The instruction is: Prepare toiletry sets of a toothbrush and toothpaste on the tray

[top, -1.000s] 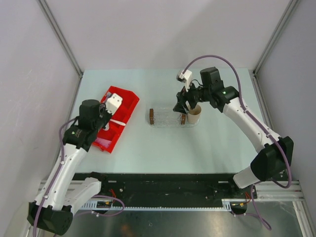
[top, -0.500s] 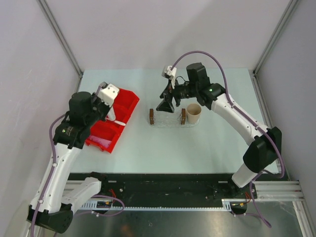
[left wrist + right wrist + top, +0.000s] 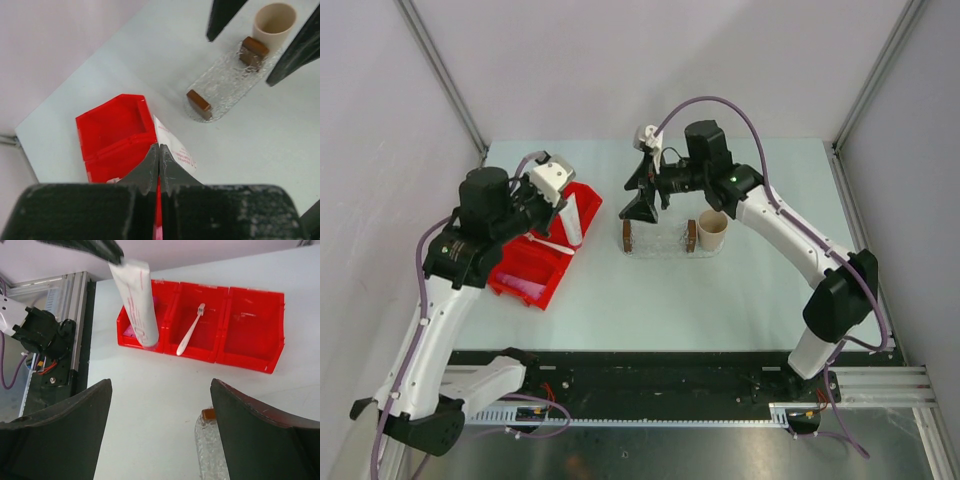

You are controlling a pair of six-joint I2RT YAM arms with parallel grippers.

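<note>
My left gripper is shut on the flat end of a white toothpaste tube, which hangs cap down over the right edge of the red bin. The same tube shows in the right wrist view and beside my left fingertips. A thin white toothbrush lies in the bin's middle compartment. The clear tray, with a brown block at each end, holds nothing I can see. My right gripper hovers open above the tray's left end, with nothing between its fingers.
A tan paper cup stands upright just right of the tray. Something pink lies in the bin's near compartment. The bin has three compartments, the right one bare. Grey walls close in on both sides of the table.
My left arm has lifted the white tube out of the bin and swung it right. My right gripper has moved left from the cup to the tray's left end and opened wider.
</note>
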